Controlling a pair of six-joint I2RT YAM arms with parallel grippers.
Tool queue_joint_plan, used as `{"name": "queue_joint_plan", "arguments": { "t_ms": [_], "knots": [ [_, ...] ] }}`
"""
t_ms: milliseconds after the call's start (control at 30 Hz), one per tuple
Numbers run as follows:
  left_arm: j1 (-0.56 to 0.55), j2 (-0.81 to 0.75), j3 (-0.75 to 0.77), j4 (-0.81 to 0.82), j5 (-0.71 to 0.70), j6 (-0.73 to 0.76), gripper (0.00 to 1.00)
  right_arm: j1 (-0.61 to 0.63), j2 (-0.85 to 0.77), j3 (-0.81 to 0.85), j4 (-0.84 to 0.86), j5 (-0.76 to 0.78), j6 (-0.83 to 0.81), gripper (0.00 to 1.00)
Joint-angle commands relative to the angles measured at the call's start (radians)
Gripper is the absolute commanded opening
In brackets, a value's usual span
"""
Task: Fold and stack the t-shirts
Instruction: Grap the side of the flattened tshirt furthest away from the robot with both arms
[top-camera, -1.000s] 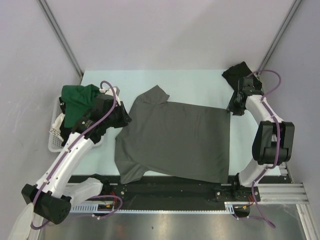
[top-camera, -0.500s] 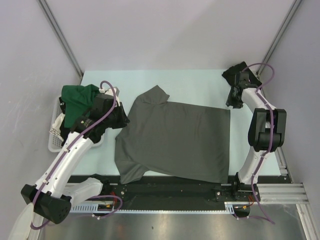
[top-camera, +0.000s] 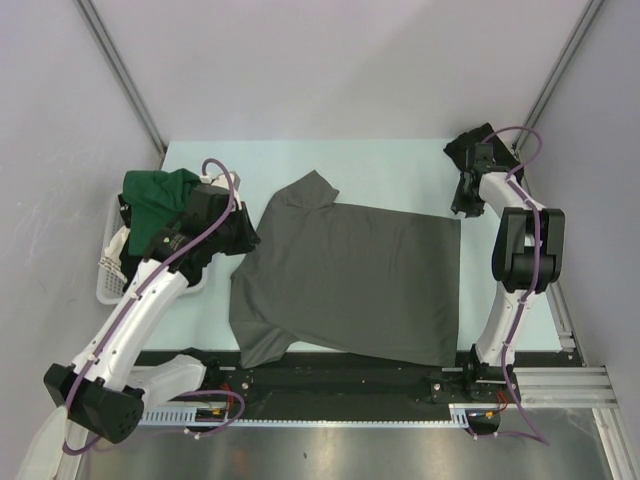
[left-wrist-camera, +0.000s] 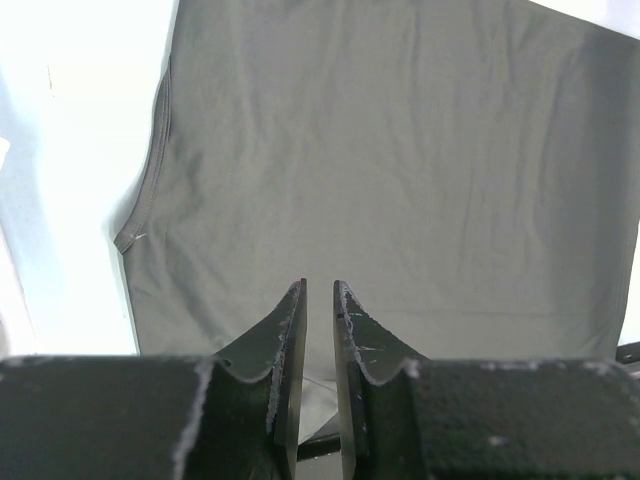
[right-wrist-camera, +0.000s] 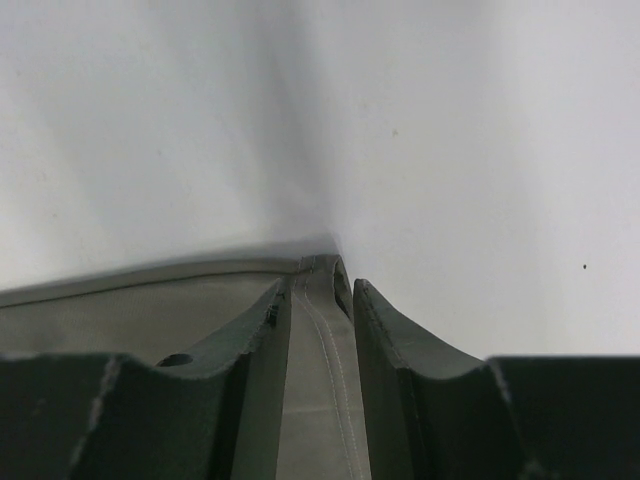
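Note:
A dark grey t-shirt (top-camera: 350, 280) lies spread flat across the table, one sleeve toward the back. My left gripper (top-camera: 245, 235) hovers over its left edge. Its jaws (left-wrist-camera: 319, 285) stand a thin slit apart with nothing between the tips, and the cloth (left-wrist-camera: 400, 150) lies flat beyond. My right gripper (top-camera: 462, 205) is at the shirt's far right corner. Its jaws (right-wrist-camera: 320, 285) straddle the stitched hem (right-wrist-camera: 315, 380), which lies flat between the fingers. A black t-shirt (top-camera: 468, 150) is bunched at the back right. A dark green t-shirt (top-camera: 155, 195) is draped over the basket.
A white slatted basket (top-camera: 110, 280) stands at the left table edge, beside the left arm. The black rail (top-camera: 350, 375) of the arm bases runs along the near edge. Grey walls close in on both sides and at the back.
The right arm has drawn its elbow in and its gripper has shifted slightly toward the back, over the hem corner, with the jaws a little narrower. The left arm has barely moved.

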Motion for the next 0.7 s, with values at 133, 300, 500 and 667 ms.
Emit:
{"name": "queue_joint_plan", "arguments": {
  "t_ms": [133,300,500,667],
  "knots": [
    [-0.002,0.01,0.053,0.013,0.008,0.024,0.21,-0.006,0.041,0.052,-0.012,0.024,-0.004,0.36],
    [-0.002,0.013,0.053,0.016,0.012,0.021,0.2,-0.009,0.059,0.052,-0.019,0.024,0.003,0.36],
    [-0.002,0.018,0.059,0.01,0.01,0.022,0.21,-0.009,0.081,0.055,-0.018,0.011,0.006,0.31],
    [-0.002,0.016,0.059,0.01,0.007,0.019,0.2,-0.012,0.098,0.066,-0.022,-0.005,0.003,0.11]
  ]
}}
